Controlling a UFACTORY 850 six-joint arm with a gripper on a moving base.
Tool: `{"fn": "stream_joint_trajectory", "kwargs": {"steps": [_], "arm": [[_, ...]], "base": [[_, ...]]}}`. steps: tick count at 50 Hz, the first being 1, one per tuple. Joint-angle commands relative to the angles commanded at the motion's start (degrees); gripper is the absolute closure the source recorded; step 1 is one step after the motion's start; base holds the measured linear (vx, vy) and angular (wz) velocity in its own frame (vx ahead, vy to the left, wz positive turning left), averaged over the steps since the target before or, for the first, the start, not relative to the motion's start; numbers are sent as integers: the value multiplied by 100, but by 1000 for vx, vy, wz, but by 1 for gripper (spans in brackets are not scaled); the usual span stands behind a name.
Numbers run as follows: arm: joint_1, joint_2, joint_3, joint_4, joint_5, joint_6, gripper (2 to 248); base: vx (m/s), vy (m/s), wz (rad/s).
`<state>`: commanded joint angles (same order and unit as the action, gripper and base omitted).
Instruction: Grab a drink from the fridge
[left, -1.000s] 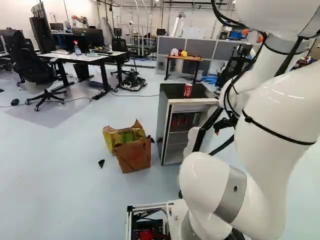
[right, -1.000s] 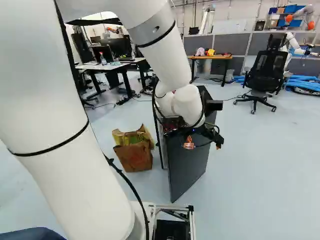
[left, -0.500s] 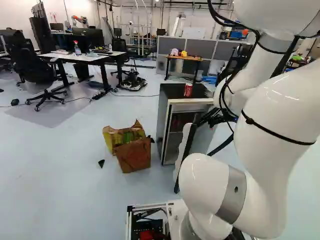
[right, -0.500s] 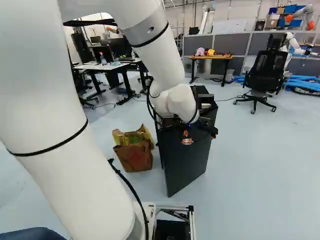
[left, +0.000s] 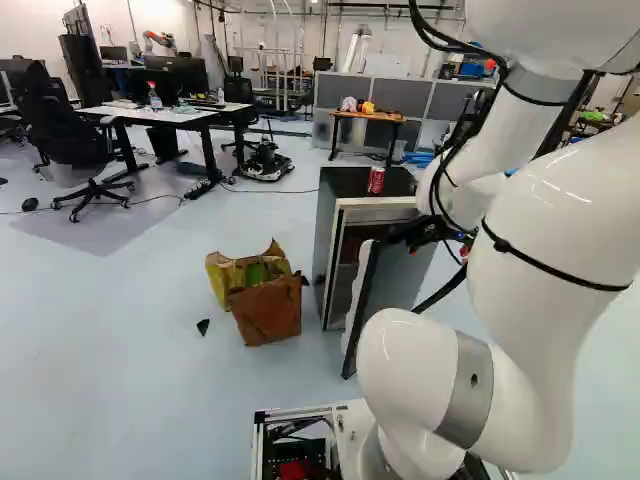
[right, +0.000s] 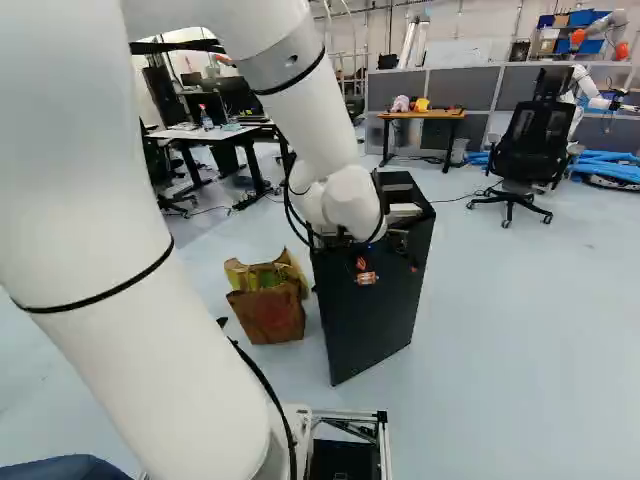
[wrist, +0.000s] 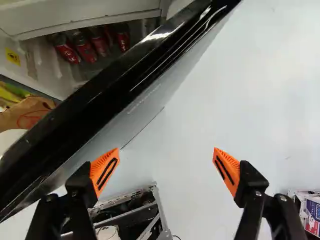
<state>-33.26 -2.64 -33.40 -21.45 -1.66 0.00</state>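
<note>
Fridge (left: 324, 245) | door (left: 393, 285) ajar | red cans (wrist: 85, 51) inside | red soda can (left: 376, 180) on top | tool (right: 364, 271) beside door, fingers spread

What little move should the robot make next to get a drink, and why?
Probably ease the gripper around the free edge of the fridge door, to the opening side. The fingers are open with nothing between them, and they are on the door's outer side, while the red cans lie inside, beyond the partly open door.

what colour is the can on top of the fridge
Mostly red; the can shows best in the left base view.
</note>
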Motion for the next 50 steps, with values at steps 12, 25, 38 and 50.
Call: {"fn": "stream_joint_trajectory", "kwargs": {"steps": [12, 25, 38, 50], "arm": [[185, 26, 28, -109, 0, 0, 3], [371, 20, 22, -226, 0, 0, 3], [540, -25, -27, -280, 0, 0, 3], [681, -87, -93, -280, 0, 0, 3]], "base": [[0, 0, 0], [0, 0, 0], [0, 0, 0], [0, 0, 0]]}}
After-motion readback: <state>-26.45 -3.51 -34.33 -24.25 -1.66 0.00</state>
